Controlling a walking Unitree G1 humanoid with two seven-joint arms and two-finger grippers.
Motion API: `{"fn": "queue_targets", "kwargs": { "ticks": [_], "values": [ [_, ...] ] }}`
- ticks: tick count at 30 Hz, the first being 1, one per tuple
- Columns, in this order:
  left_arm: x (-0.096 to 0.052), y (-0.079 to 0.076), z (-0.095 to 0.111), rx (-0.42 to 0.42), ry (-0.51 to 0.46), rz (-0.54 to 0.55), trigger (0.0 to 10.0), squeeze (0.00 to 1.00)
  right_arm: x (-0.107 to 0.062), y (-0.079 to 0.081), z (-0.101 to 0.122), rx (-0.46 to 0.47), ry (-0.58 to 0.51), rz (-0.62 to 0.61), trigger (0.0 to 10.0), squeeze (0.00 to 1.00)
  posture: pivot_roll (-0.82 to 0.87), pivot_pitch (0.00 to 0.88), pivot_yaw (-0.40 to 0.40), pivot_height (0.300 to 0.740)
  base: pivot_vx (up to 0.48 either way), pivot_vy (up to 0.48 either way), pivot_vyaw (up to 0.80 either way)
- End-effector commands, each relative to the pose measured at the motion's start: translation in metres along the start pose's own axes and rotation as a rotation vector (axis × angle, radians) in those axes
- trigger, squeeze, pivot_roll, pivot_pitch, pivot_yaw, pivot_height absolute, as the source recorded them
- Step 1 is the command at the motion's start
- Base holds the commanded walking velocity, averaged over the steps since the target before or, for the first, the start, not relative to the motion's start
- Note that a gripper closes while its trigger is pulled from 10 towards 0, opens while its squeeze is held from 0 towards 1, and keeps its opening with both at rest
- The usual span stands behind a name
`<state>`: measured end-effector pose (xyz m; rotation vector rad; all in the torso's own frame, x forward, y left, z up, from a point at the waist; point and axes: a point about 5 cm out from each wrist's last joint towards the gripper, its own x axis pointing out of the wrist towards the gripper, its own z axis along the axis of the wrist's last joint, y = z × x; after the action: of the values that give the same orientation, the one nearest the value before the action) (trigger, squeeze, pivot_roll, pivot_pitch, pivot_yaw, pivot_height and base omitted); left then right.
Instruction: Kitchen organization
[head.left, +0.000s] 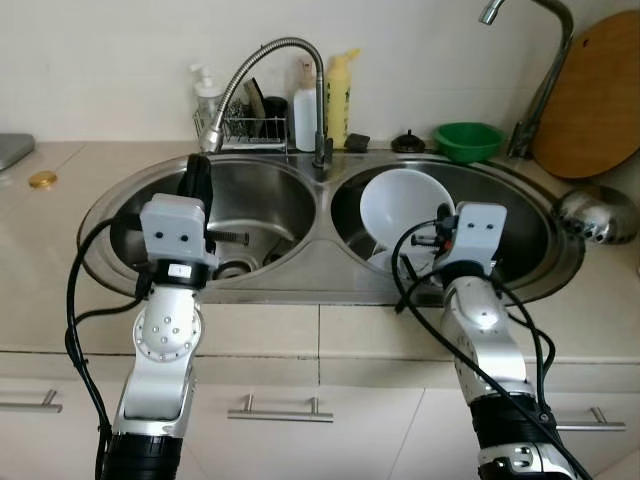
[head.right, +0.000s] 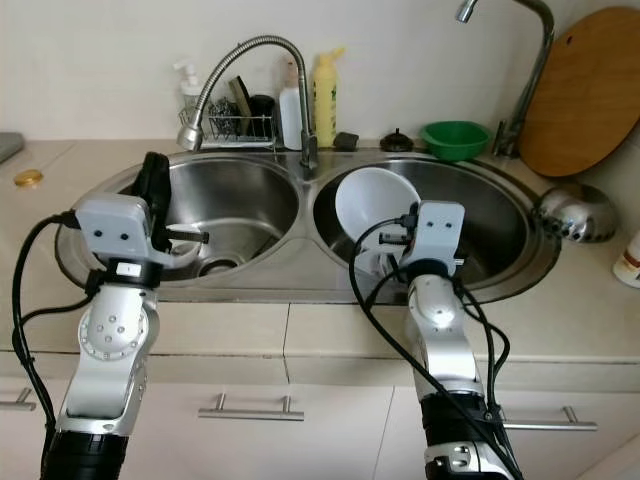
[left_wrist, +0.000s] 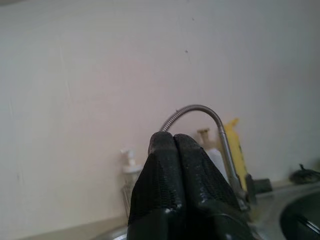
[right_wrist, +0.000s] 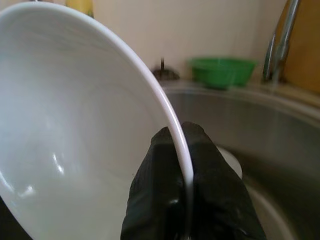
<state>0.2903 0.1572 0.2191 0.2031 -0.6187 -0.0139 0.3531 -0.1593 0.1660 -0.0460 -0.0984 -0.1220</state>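
The right jaws (right_wrist: 184, 165) are clamped on the rim of a white bowl (head.left: 405, 205), one black finger inside the rim and one outside, as the right wrist view shows. The left jaws (left_wrist: 172, 142) are pressed together with nothing between them.

The bowl is plain, glossy white and deep, with a thin rim. It is held tilted on edge over the right basin of the double sink (head.left: 318, 250), its open side facing toward the robot. Beneath it in that basin lies another white dish (right_wrist: 231, 161), partly hidden.

The right arm reaches forward from the bench edge into the right basin, its wrist housing upright just in front of the bowl, black cables looping beside it. The left arm stands raised over the front rim of the left basin, its fingers (head.left: 197, 178) pointing up toward the wall and the curved spring faucet (head.left: 275, 60).

Behind the sink on the bench (head.left: 60, 250) stand a small wire rack (head.left: 245, 130), a white bottle (head.left: 305, 110), a yellow bottle (head.left: 340, 95) and a green bowl (head.left: 468, 140). A round wooden board (head.left: 592, 95) leans on the wall at the right, with a steel bowl (head.left: 595, 212) near it.
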Motion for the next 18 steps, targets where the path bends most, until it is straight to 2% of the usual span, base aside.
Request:
{"fn": "queue_targets", "kwargs": {
  "ticks": [1, 2, 3, 6, 8, 10, 11, 13, 18],
  "values": [
    [-0.003, -0.003, -0.003, 0.000, 0.026, -0.017, 10.0, 0.00, 0.007, 0.001, 0.001, -0.045, 0.031, 0.029, 10.0, 0.00, -0.06, 0.000, 0.030, 0.740, 0.000, 0.000, 0.00],
    [-0.003, -0.003, -0.004, -0.001, 0.030, -0.019, 10.0, 0.00, 0.008, 0.003, -0.001, -0.073, 0.050, 0.057, 10.0, 0.00, -0.06, 0.000, 0.032, 0.740, 0.000, 0.000, 0.00],
    [-0.003, -0.005, -0.006, -0.003, 0.042, -0.023, 10.0, 0.00, 0.012, 0.009, -0.008, -0.151, 0.118, 0.133, 10.0, 0.00, -0.07, 0.000, 0.035, 0.740, 0.000, 0.000, 0.00],
    [-0.002, -0.006, -0.008, -0.008, 0.049, -0.028, 10.0, 0.00, 0.021, 0.012, -0.007, -0.185, 0.164, 0.205, 10.0, 0.00, -0.07, 0.000, 0.038, 0.740, 0.000, 0.000, 0.00],
    [-0.002, -0.008, -0.008, -0.012, 0.052, -0.035, 10.0, 0.00, 0.032, 0.013, 0.006, -0.273, 0.126, 0.229, 10.0, 0.00, -0.07, 0.000, 0.039, 0.740, 0.000, 0.000, 0.00],
    [-0.001, -0.008, -0.009, -0.014, 0.053, -0.036, 10.0, 0.00, 0.041, 0.012, 0.016, -0.263, 0.129, 0.234, 10.0, 0.00, -0.08, 0.000, 0.046, 0.740, 0.000, 0.000, 0.00],
    [-0.001, -0.010, -0.011, -0.026, 0.059, -0.037, 10.0, 0.00, 0.051, 0.011, 0.029, -0.280, 0.136, 0.254, 10.0, 0.00, -0.09, 0.000, 0.047, 0.740, 0.000, 0.000, 0.00],
    [-0.002, -0.013, -0.012, -0.034, 0.066, -0.044, 10.0, 0.00, 0.057, 0.010, 0.038, -0.311, 0.148, 0.286, 10.0, 0.00, -0.09, 0.000, 0.047, 0.740, 0.000, 0.000, 0.00],
    [-0.002, -0.020, -0.013, -0.047, 0.071, -0.064, 10.0, 0.00, 0.059, 0.012, 0.030, -0.440, 0.254, 0.408, 10.0, 0.00, -0.09, 0.000, 0.048, 0.740, 0.000, 0.000, 0.00]
  ]
}}
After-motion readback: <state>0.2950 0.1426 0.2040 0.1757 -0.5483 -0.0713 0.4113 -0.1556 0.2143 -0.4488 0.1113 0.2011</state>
